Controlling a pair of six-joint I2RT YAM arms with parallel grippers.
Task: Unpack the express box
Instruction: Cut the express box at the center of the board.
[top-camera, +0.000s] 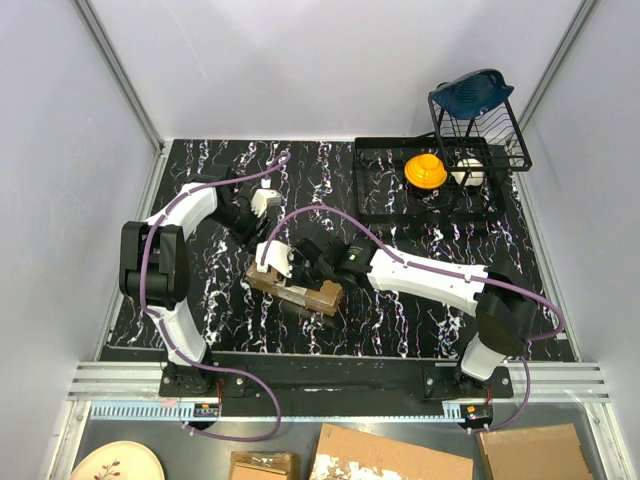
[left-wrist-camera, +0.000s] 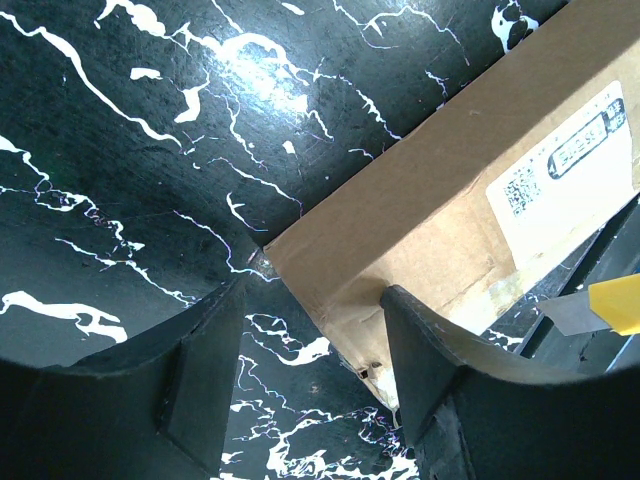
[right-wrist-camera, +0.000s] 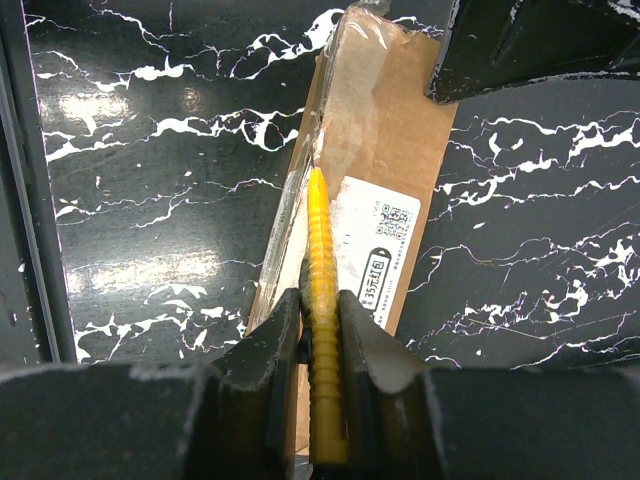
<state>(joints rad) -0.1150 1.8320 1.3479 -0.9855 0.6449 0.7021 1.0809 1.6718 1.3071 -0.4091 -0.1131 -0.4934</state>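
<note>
**Right claw** (right-wrist-camera: 320, 300): clamped on the yellow utility knife (right-wrist-camera: 320, 240), one finger on each side of its ribbed handle. The knife points away from the wrist, along one long edge of the express box. From the left wrist view its grey blade is out, close to the carton's taped side; contact cannot be told.

**Left claw** (left-wrist-camera: 315, 292): fingers apart and holding nothing. It is set at one end of the express box, with a carton corner showing in the gap between the fingers. One finger overlaps the carton's side; whether it touches cannot be told.

**Express box** (right-wrist-camera: 385, 130): oblong brown cardboard carton, lying flat on the table (top-camera: 400, 320), left of the middle and towards the near edge, between the two claws. It looks closed. A white shipping label (right-wrist-camera: 375, 245) with printed codes faces up, and clear tape runs along the long edge.

**Wire rack** (top-camera: 390, 185): black, at the far right corner of the table, well apart from the carton. It holds an orange-yellow item (top-camera: 425, 170) and a white item (top-camera: 468, 172). A blue item (top-camera: 478, 90) sits on top of its upright part.

**Cardboard pieces** (top-camera: 390, 460): flat and brown, lying below the table's near edge.
</note>
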